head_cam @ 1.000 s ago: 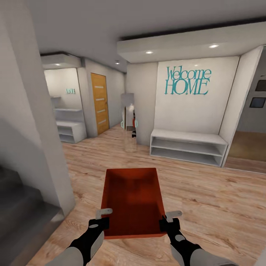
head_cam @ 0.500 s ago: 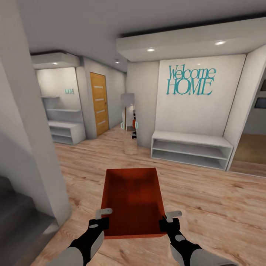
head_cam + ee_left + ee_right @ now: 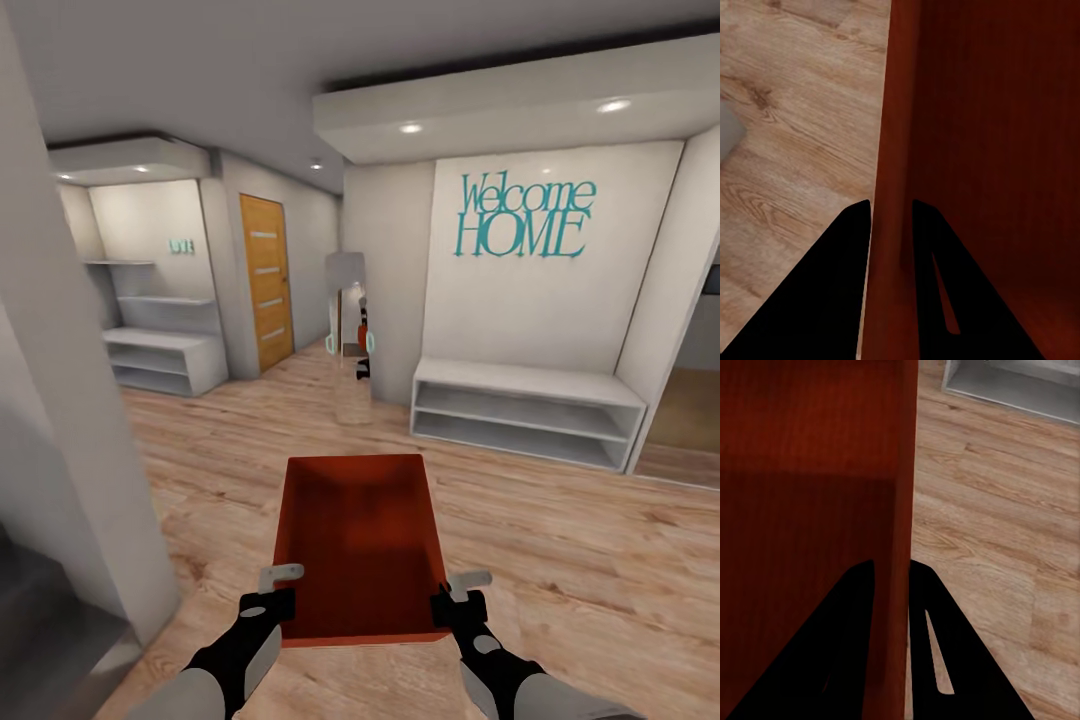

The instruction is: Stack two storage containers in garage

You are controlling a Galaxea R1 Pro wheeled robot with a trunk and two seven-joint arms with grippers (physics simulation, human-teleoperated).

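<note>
Storage container: smooth matt orange-red walls, plastic-looking. Floor: pale wood planks, visible grain. Door: orange wood.

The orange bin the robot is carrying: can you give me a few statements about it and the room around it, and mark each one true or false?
1. The orange bin is held by both grippers, the left gripper on one side wall and the right gripper on the other. True.
2. The bin is full of toys. False: nothing can be seen inside it.
3. The floor under the bin is pale wood planks. True.
4. The wall lettering reads "Good Night". False: it reads "Welcome HOME".
5. A white low shelf stands below the lettering. True.
6. The wooden door at the back is painted blue. False: it is orange-brown.
</note>
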